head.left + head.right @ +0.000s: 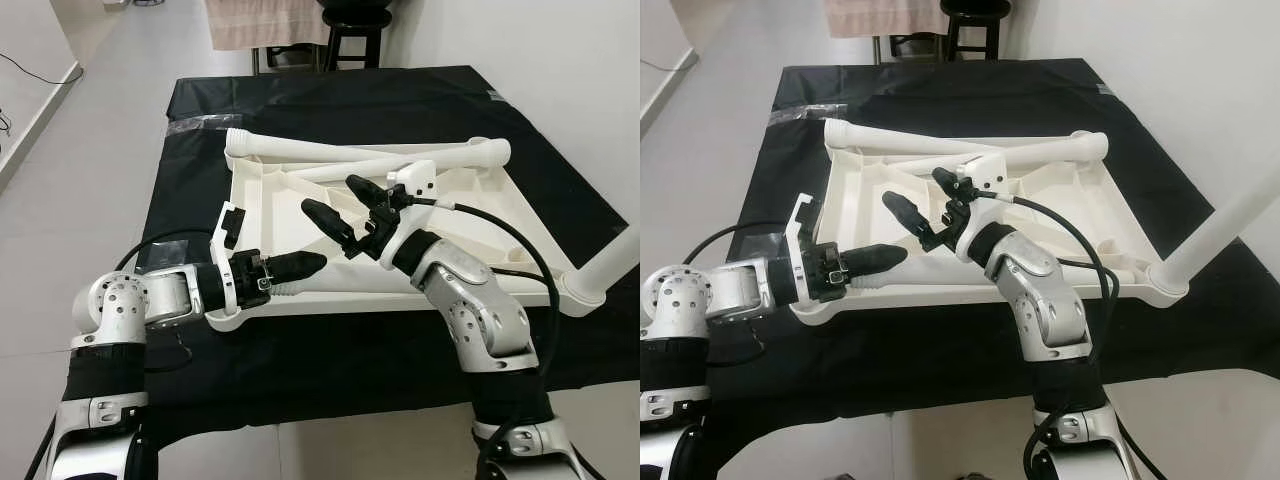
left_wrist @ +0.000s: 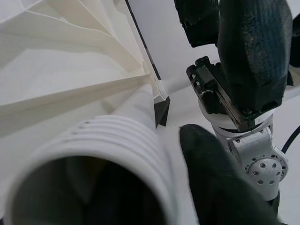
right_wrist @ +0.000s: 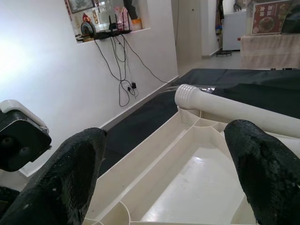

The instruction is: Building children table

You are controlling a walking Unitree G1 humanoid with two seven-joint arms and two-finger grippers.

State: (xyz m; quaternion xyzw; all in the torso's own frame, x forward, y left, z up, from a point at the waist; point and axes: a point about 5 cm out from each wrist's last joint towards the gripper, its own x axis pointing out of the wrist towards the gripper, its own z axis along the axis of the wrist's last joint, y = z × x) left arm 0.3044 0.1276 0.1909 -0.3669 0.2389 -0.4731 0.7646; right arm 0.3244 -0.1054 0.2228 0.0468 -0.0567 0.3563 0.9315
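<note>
Lying upside down on the black-covered worktop (image 1: 300, 100), the white plastic tabletop (image 1: 270, 200) shows its ribbed underside. At its near edge the left gripper (image 1: 290, 268) has its fingers closed around the threaded end of one white table leg (image 2: 117, 154). Just beyond, the right gripper (image 1: 340, 205) hovers over the tabletop's middle with its fingers spread wide and empty. Two more loose legs (image 1: 330, 152) lie crossed along the far edge, and a fourth leg (image 1: 612, 262) stands in the right near corner.
</note>
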